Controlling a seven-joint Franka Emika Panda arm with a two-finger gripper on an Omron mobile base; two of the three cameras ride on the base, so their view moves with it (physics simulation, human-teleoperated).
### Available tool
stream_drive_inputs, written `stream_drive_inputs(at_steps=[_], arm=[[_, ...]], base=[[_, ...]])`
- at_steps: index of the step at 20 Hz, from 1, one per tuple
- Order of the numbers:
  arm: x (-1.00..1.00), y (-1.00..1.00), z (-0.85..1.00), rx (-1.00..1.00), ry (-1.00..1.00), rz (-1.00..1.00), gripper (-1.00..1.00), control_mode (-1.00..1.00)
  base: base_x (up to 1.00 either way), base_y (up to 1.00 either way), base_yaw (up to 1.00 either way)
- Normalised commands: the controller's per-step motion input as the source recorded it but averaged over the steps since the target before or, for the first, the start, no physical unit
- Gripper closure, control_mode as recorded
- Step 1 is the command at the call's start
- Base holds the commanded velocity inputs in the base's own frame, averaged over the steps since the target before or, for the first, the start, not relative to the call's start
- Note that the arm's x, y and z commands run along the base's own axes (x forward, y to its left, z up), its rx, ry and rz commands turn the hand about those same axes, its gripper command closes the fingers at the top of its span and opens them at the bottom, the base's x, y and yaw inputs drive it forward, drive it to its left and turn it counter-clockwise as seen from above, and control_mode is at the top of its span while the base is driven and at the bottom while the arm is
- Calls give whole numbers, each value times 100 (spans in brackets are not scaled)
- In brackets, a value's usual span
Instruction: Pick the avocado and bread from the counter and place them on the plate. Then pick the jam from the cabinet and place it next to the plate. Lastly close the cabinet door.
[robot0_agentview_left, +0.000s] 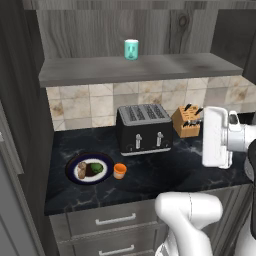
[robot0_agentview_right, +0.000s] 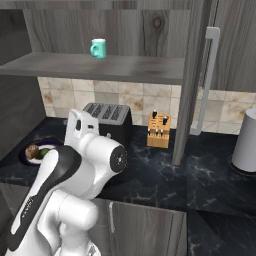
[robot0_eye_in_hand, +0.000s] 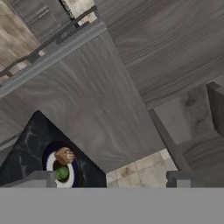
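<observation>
Lower left of the left base view: the round navy-rimmed plate sits on the black marble counter, carrying the brown bread and the dark-green avocado side by side. The squat orange jam stands upright just right of it. At right in the right base view, the cabinet door hangs open.

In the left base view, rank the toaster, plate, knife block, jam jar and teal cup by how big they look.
1. toaster
2. plate
3. knife block
4. teal cup and jam jar: these look alike, and the cup sits farther back, so no ranking between them.
</observation>
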Motion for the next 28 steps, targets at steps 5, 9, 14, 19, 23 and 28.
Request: stream_drive_inputs(at_steps=[5,9,14,19,23,28], arm=[[-89,0,0,-5,-40,-21,-100,-100],[-97,0,0,0,-36,-24,-100,-100],[-91,3,0,0,-37,-24,-100,-100],[-83,0,0,-1,-36,-20,-100,-100],[-80,0,0,0,-36,-19,-100,-100],[-77,0,0,-1,-39,-18,-100,-100]], base=[[0,0,0],[0,0,0],[0,0,0],[0,0,0],[0,0,0],[0,0,0]])
